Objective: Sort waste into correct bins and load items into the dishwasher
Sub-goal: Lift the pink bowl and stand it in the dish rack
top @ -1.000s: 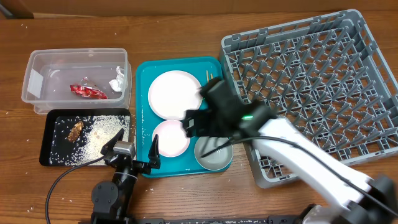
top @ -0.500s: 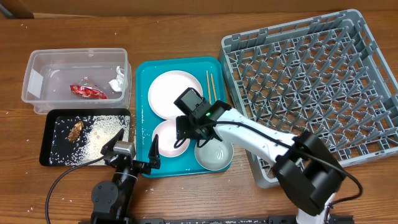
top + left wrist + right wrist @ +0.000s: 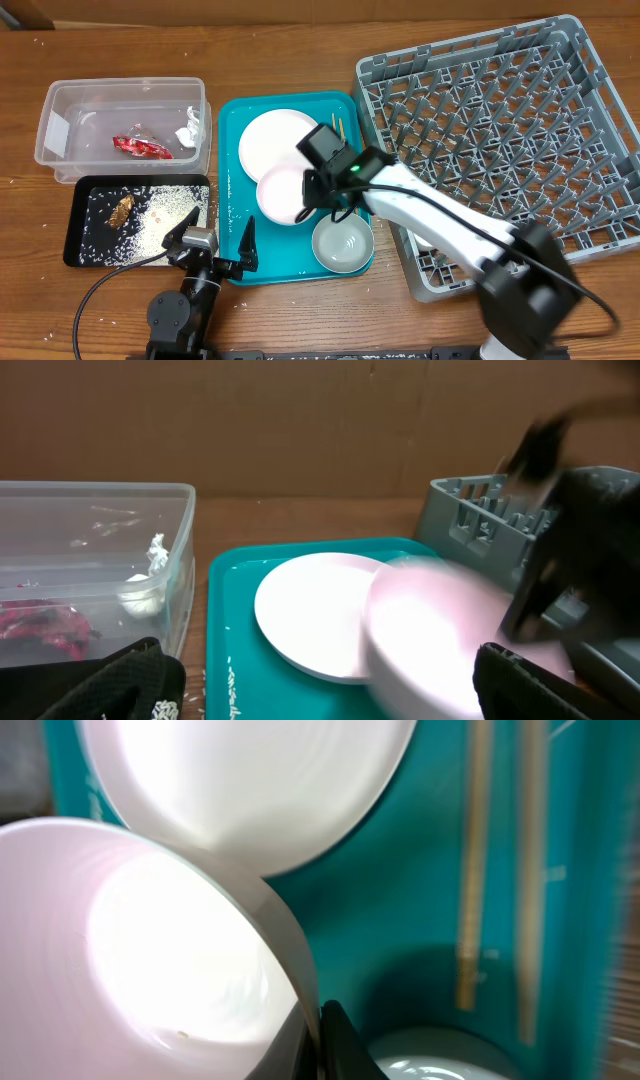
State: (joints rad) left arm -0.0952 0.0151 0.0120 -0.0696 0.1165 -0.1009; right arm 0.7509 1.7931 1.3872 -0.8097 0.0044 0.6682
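My right gripper is shut on the rim of the smaller pink dish and holds it tilted over the teal tray, overlapping the large pale pink plate. The grey bowl sits at the tray's front right corner. Two wooden chopsticks lie along its right side. My left gripper stands open at the tray's front left edge, holding nothing. In the left wrist view the dish is blurred.
The grey dish rack fills the right side. The clear tub at back left holds a red wrapper and a paper wad. The black tray in front of it holds rice grains and a brown scrap.
My right gripper came down onto the smaller pink dish, shut on its rim and lifted it towards the back, over the large plate's edge. The left arm has stayed still.
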